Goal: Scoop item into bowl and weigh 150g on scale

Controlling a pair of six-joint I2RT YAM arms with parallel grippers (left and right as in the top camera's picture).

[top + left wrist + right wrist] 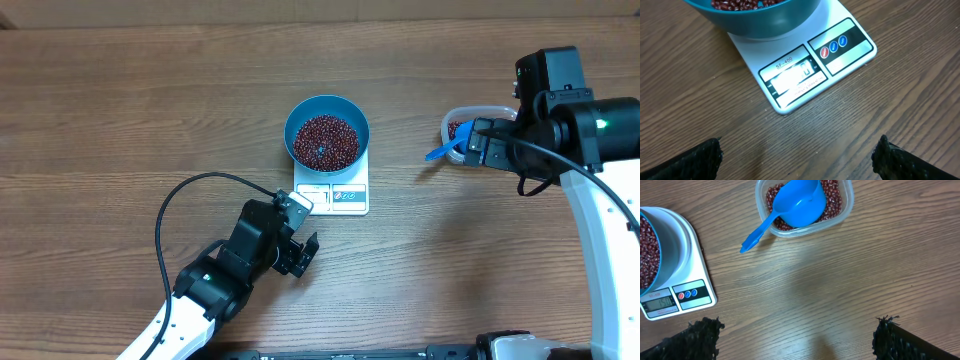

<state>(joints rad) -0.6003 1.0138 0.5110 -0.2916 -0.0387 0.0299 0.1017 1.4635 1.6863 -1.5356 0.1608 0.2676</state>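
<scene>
Blue bowl [290, 131] w/ beans [325, 140] sits on scale [346, 196], over its 12 o'clock half. Left pincer [300, 255] is wide, holding nothing, over counter [120, 120] at scale's 7 o'clock. Right pincer [478, 146] is wide, holding nothing, at 3 o'clock by clear tub [847, 210]. Scoop [800, 202] lies in tub on more beans.

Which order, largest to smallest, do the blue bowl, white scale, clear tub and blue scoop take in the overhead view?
Blue bowl and white scale: alike, scale partly covered.
Clear tub, partly hidden.
Blue scoop.
</scene>
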